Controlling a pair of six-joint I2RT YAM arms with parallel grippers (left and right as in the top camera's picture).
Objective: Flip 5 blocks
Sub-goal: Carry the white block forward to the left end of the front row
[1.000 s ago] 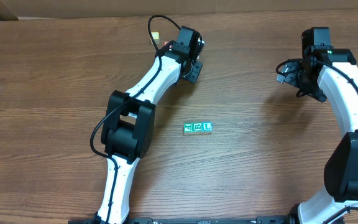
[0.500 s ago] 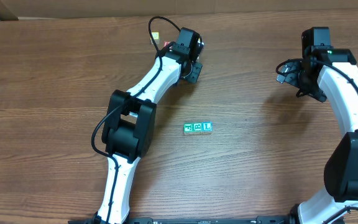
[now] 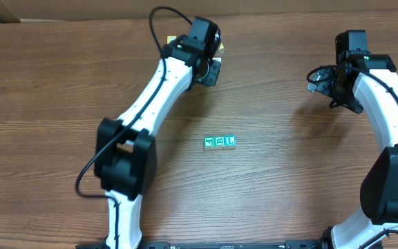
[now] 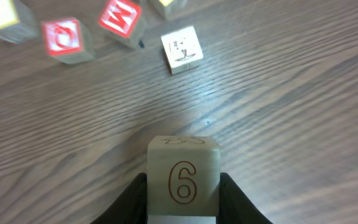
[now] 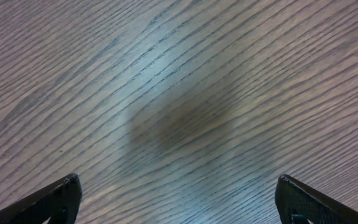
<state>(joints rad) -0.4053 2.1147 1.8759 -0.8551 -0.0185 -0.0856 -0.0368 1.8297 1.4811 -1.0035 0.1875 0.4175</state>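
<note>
The left gripper [image 4: 183, 199] is clamped on a 6-marked block [image 4: 183, 163] near a white block [image 4: 182, 50], three teal blocks [image 3: 220, 142] sit in a row mid-bench [image 3: 61, 83], and the right gripper [image 5: 179, 199] hovers wide open, holding nothing.

Prob a robotics lab: 2 white robot arms [image 3: 161, 79] at wood-grain table [image 3: 47, 83]
</note>
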